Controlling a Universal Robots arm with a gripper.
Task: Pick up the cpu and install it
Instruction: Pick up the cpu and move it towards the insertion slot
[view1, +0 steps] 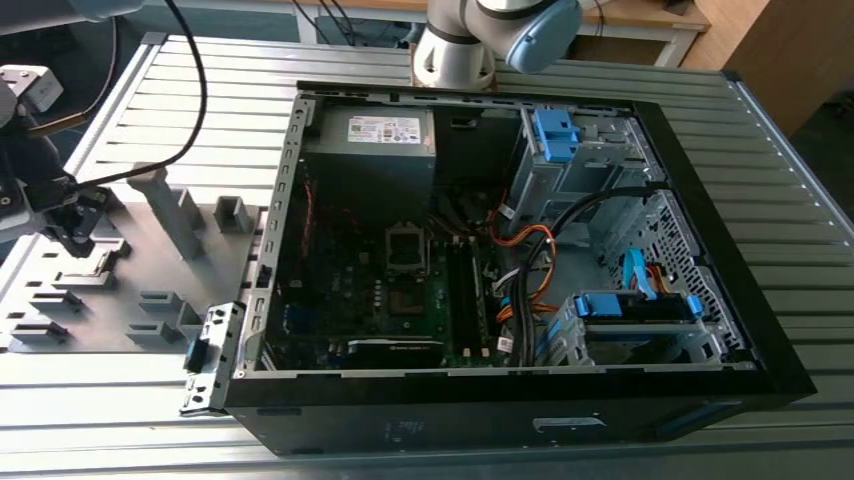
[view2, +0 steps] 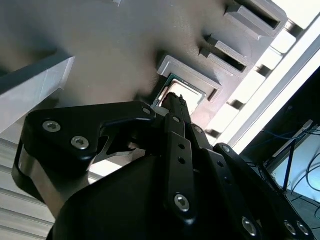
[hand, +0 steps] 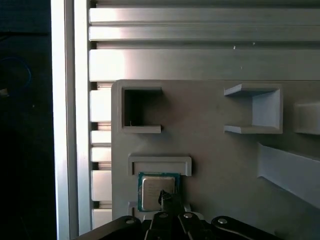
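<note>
the gripper (hand: 171, 199) hangs low over the grey holder plate (hand: 215, 155), well apart from the computer case (view1: 694, 330). it is closed. the cpu (hand: 150, 189) lies flat in its pocket on the plate, directly below the gripper's tip.

arm (view1: 467, 40): reaching to exterior view's left | pincer (view1: 74, 243): pointing down
</note>
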